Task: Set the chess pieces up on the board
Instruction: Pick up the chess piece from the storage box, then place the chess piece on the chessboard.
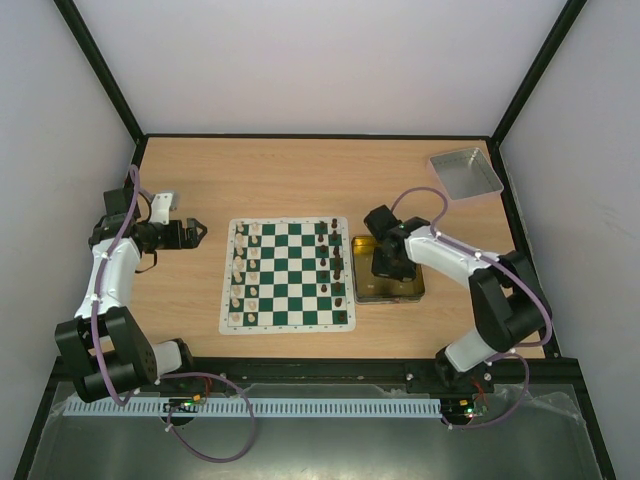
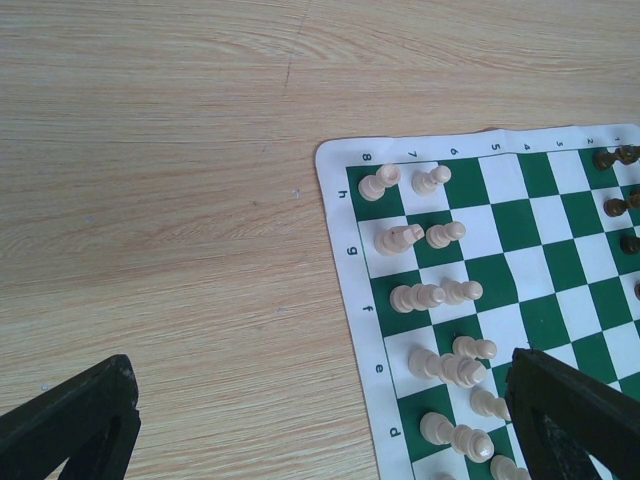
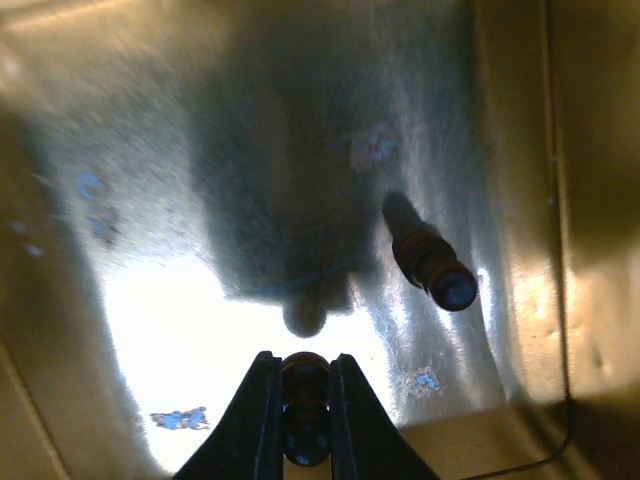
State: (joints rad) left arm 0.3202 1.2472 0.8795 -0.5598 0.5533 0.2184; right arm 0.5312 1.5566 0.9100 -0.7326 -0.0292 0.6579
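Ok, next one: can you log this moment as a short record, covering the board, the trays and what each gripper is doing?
board: cream pieces along its left side, dark pieces along its right
gold tray: just right of the board, with a loose dark piece standing upright
right gripper: down in the gold tray, shut on a held dark piece
left gripper: open, holding nothing, over the table left of the board
grey tray: far right corner

The left arm [image 1: 108, 275] and right arm [image 1: 455, 255] show white shells over chunky black joints. Purple cables [image 1: 418, 190] trail along both; fingers [image 2: 70, 420] are black.
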